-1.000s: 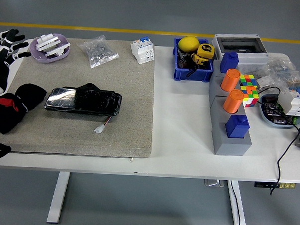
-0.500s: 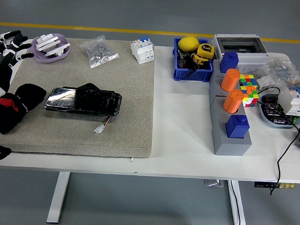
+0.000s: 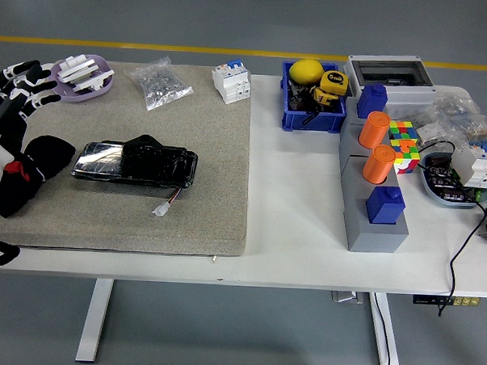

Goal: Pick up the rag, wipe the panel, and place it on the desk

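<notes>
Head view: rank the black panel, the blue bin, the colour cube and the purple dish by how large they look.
1. black panel, clearly largest.
2. blue bin.
3. purple dish.
4. colour cube, smallest.
All sit at a similar depth, so nearness hardly skews this.

The left hand [image 3: 20, 84] hovers over the left end of the beige mat [image 3: 147, 158], black-and-white fingers [image 3: 30, 66] spread, holding nothing. Just below it lies the black rag [image 3: 26, 173]. To its lower right the black panel [image 3: 135, 163] lies flat, apart from the hand. A purple dish [image 3: 82, 78] sits just right of the fingertips.
</notes>
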You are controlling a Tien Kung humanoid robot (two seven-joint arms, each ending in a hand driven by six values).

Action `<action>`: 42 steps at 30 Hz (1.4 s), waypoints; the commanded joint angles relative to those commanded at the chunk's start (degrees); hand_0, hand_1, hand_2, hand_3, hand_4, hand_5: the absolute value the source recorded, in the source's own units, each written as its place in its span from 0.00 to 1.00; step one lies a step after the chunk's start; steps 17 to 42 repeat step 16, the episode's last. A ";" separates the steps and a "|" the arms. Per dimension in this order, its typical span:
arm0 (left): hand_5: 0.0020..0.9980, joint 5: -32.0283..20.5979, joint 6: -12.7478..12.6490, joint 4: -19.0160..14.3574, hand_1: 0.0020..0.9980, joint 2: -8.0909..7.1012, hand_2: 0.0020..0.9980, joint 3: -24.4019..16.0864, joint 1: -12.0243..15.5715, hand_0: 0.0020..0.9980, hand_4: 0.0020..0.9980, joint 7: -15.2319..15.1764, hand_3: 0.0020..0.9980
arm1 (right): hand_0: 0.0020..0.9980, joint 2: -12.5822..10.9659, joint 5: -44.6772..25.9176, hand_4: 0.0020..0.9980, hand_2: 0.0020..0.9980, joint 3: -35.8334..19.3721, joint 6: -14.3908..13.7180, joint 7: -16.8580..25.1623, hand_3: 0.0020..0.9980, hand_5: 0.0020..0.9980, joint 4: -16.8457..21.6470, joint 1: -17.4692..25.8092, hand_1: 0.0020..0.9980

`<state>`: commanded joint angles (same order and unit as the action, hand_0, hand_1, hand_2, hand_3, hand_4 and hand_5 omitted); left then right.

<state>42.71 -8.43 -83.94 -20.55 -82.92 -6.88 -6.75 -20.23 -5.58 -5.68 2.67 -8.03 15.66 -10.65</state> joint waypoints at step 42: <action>0.34 -0.28 0.10 0.47 0.58 -0.98 0.59 0.14 0.17 0.47 0.85 0.17 0.58 | 0.71 -0.03 0.50 1.00 0.69 -0.41 -0.06 -0.21 0.64 0.55 -0.06 0.02 0.67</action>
